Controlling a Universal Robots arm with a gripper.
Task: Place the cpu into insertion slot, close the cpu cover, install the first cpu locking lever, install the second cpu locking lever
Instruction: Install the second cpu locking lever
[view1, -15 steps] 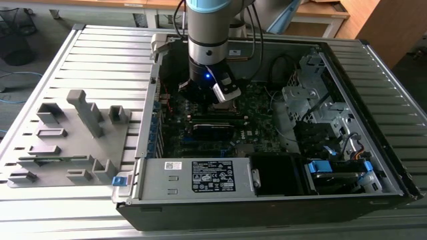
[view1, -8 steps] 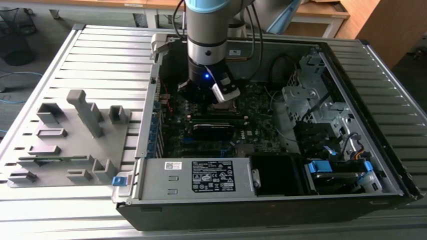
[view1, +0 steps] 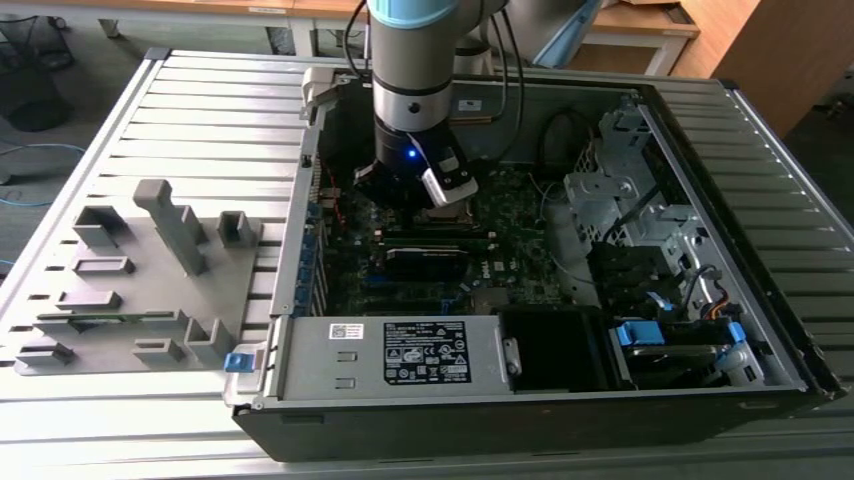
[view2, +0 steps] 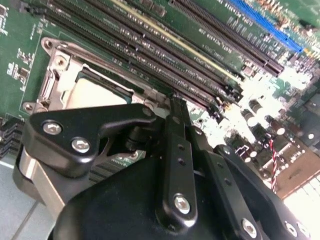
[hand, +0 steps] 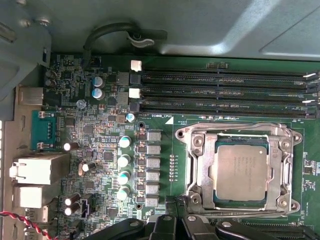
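The cpu (hand: 243, 171), a dull silver square, lies flat in the insertion slot, which is hidden beneath it. The shiny cpu cover (hand: 198, 165) is down around it, framing the chip through its window. A thin metal locking lever (hand: 235, 213) runs along the socket edge nearest my gripper (hand: 177, 221), and another lever (hand: 235, 124) runs along the opposite edge by the memory slots. In the second wrist view my black gripper (view2: 175, 104) is shut with nothing in it, its tip at the socket's edge beside the cpu (view2: 95, 92) and cover (view2: 54, 80). The exterior view shows the gripper (view1: 434, 197) low over the motherboard.
The open computer case (view1: 287, 290) lies on a slatted table. Long black memory slots (hand: 225, 92) run beside the socket, and capacitors (hand: 124, 160) stand on its other side. A power supply (view1: 387, 355) and drive cage (view1: 627, 200) fill the case sides. A grey fixture block (view1: 134, 280) sits at the exterior view's left.
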